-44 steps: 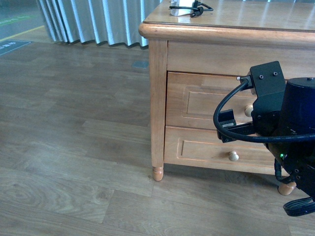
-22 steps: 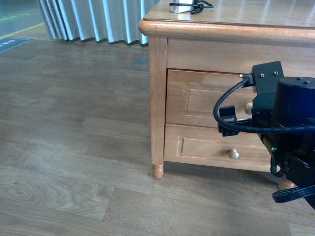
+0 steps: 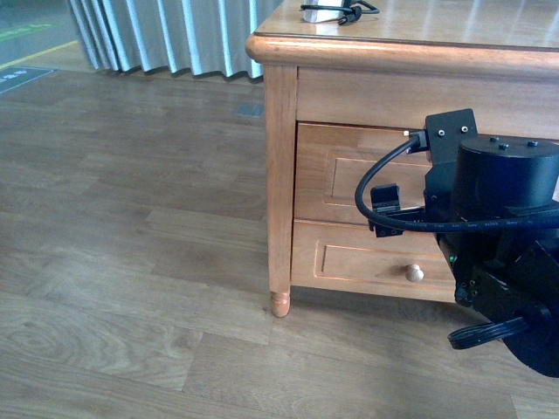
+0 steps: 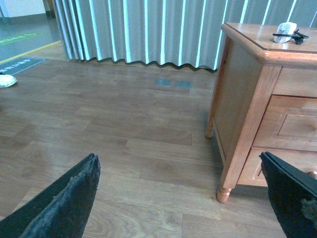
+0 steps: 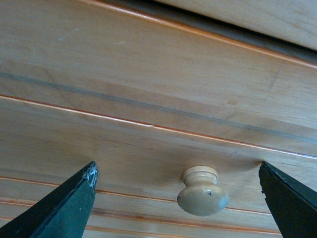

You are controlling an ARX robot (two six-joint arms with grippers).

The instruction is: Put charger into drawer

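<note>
The charger (image 3: 327, 10), a white block with a black cable, lies on top of the wooden cabinet; the left wrist view shows the charger (image 4: 286, 31) too. The drawer (image 3: 349, 175) is the upper one and it is closed. My right arm (image 3: 493, 209) stands in front of it and hides its knob. In the right wrist view my right gripper (image 5: 177, 171) is open, close to the drawer front (image 5: 148, 74), with the round knob (image 5: 202, 192) between its fingers and untouched. My left gripper (image 4: 178, 157) hangs open over the floor, holding nothing.
A similar lower drawer (image 3: 376, 262) with its own knob (image 3: 414, 273) sits under the upper one. The cabinet's leg (image 3: 279, 305) stands on the wood floor (image 3: 131, 262). Striped curtains (image 4: 148, 29) hang behind.
My right arm has moved left and nearer the upper drawer front, and it now covers that drawer's knob. The charger has not moved.
</note>
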